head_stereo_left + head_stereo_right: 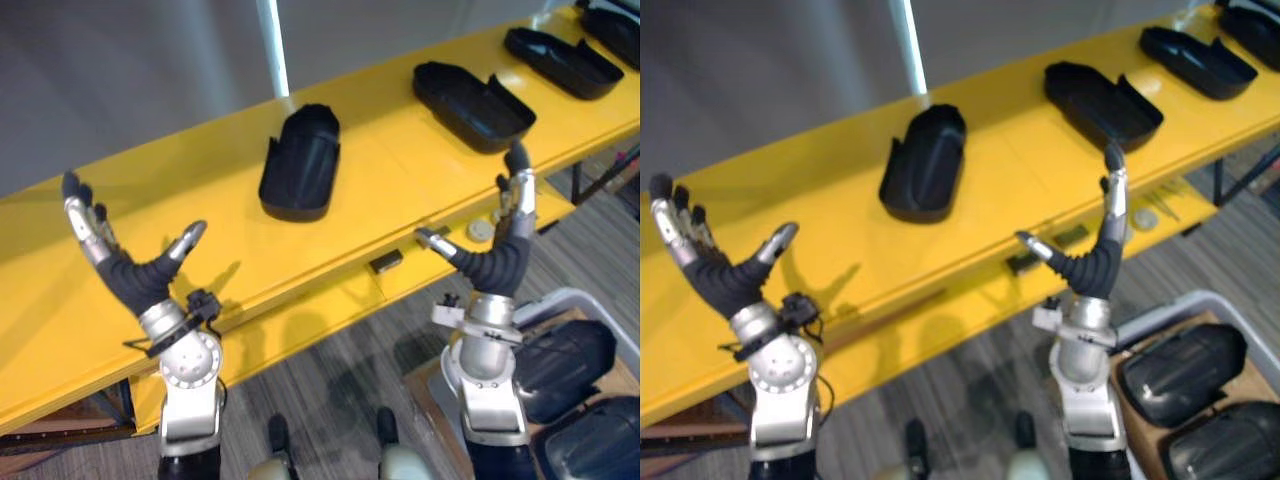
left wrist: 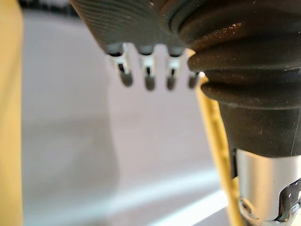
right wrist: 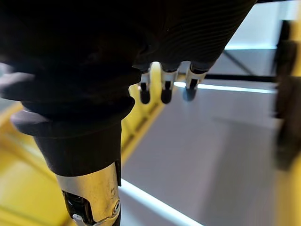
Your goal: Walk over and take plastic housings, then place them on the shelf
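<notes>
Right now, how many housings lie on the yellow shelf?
4 on the yellow shelf: first housing mid-shelf, second housing right of it, third housing farther right, fourth housing cut by the edge. More may lie beyond.

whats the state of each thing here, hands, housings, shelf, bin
left hand: open, fingers spread, empty
right hand: open, empty
near housing: lying on the shelf, untouched
middle housing: on the shelf, hollow side up
far housing: on the shelf, hollow side up
shelf: carrying housings in a row
bin: holds spare housings, rounded side up
</notes>
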You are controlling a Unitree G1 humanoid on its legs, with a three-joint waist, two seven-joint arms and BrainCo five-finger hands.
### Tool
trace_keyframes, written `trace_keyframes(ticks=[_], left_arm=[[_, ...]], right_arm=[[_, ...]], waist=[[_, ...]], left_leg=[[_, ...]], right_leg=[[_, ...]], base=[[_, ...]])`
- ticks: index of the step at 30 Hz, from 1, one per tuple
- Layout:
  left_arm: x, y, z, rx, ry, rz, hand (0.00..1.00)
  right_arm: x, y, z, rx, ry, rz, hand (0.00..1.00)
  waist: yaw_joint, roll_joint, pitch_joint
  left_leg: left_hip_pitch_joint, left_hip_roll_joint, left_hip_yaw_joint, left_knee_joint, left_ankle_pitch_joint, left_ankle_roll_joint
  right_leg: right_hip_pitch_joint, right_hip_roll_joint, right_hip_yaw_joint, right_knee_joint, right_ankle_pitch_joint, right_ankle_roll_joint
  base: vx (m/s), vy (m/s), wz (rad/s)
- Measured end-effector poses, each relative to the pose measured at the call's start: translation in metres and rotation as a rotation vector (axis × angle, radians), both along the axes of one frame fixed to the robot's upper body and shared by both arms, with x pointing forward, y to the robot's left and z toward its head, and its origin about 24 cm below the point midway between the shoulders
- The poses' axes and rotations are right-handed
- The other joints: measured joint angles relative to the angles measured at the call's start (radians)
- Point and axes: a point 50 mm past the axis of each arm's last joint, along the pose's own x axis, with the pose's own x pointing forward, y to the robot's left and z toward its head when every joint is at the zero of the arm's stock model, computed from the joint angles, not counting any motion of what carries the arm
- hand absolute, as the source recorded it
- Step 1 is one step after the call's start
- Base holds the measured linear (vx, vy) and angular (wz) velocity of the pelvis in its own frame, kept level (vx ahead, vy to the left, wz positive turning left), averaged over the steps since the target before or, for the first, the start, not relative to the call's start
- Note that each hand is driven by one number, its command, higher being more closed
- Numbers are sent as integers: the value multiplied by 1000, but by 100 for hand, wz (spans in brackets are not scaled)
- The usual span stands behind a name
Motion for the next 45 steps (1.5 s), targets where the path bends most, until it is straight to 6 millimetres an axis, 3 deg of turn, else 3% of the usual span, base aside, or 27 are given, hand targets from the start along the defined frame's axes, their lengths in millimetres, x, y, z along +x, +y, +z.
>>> trace_keyframes(ticks=[4,8,12,18,23,27,30,37,42,45], left_arm=[[-24,27,-18,-21,67,188,0],[-35,35,-29,-18,135,221,0],[-34,31,-38,-84,177,113,0],[-18,15,-53,-163,231,-95,0],[-1,2,-41,-156,169,-219,0],[15,-13,-23,-140,67,-306,0],[24,-19,-10,-142,3,-360,0],[48,-49,11,-57,-60,-518,0],[51,-51,17,-62,-90,-513,0],[51,-52,19,-59,-97,-517,0]], right_arm=[[1,7,5,-41,-30,26,0],[10,20,8,-65,-27,116,0],[45,45,10,-40,62,328,0],[98,67,-3,88,315,512,0],[125,87,0,175,419,572,0],[140,98,18,250,429,596,0],[144,105,28,300,413,592,0],[145,119,41,362,400,594,0],[144,126,38,371,426,588,0],[144,131,32,353,459,588,0]], waist=[[25,-17,-20],[45,-40,-38],[74,-59,-51],[121,-59,-50],[142,-50,-45],[161,-15,-15],[170,12,17],[184,19,63],[184,49,84],[183,53,86]], left_leg=[[6,5,-26,-1,3,-5],[5,5,-59,-1,6,-8],[-14,4,-97,-1,16,-10],[-45,2,-141,-1,32,-12],[-72,2,-170,-1,43,-15],[-87,4,-181,-1,54,-15],[-93,7,-182,-1,59,-16],[-134,26,-181,4,67,-23],[-137,28,-171,5,67,-24],[-151,35,-162,5,67,-24]], right_leg=[[21,4,-28,4,-10,-4],[33,6,-59,20,-29,-3],[34,7,-99,29,-37,-11],[30,9,-141,35,-37,-14],[14,12,-164,43,-40,-19],[-1,14,-168,54,-41,-21],[-8,17,-169,55,-41,-22],[-39,39,-164,31,-15,-32],[-44,40,-157,28,-15,-33],[-64,46,-148,28,-13,-36]], base=[[-2,-19,18],[3,-8,27],[-7,-5,27],[-15,-11,23],[-15,-15,14],[-38,-10,4],[-50,-12,0],[9,-18,-1],[16,-11,-3],[-3,-18,-10]])
